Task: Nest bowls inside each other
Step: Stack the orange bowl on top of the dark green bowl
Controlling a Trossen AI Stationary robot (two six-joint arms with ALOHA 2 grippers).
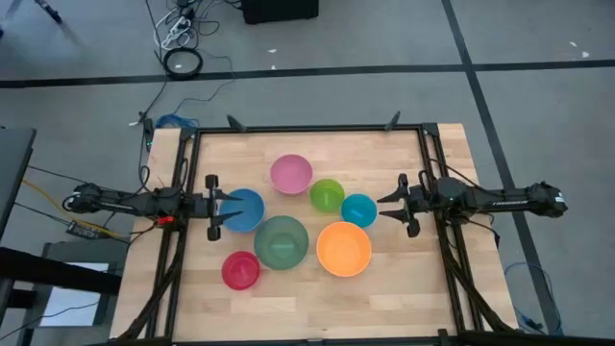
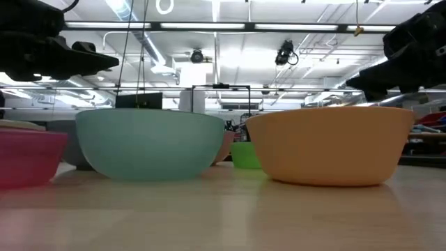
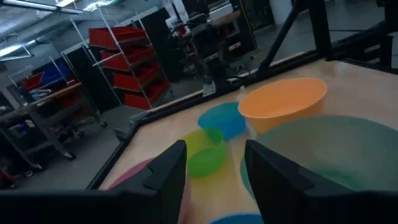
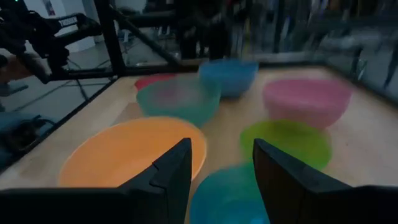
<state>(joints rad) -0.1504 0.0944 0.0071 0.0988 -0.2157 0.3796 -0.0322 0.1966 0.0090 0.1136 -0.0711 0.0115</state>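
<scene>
Seven bowls stand apart, rims up, on the wooden table (image 1: 404,288): pink (image 1: 290,174), lime green (image 1: 327,195), teal (image 1: 358,210), blue (image 1: 243,210), dark green (image 1: 281,241), orange (image 1: 344,248) and red (image 1: 240,270). None sits inside another. My left gripper (image 1: 223,207) hangs level and open over the blue bowl's left rim, pointing toward the table's right edge; its fingers (image 3: 171,168) hold nothing. My right gripper (image 1: 389,204) hangs level and open just right of the teal bowl (image 4: 227,193), pointing left, with nothing between its fingers (image 4: 177,168).
A black frame (image 1: 307,128) runs along the table's far edge and down both sides by the arm bases. The bowls fill the table's middle; bare wood lies along the near edge and the far corners. Cables lie on the floor (image 1: 183,58) beyond the table.
</scene>
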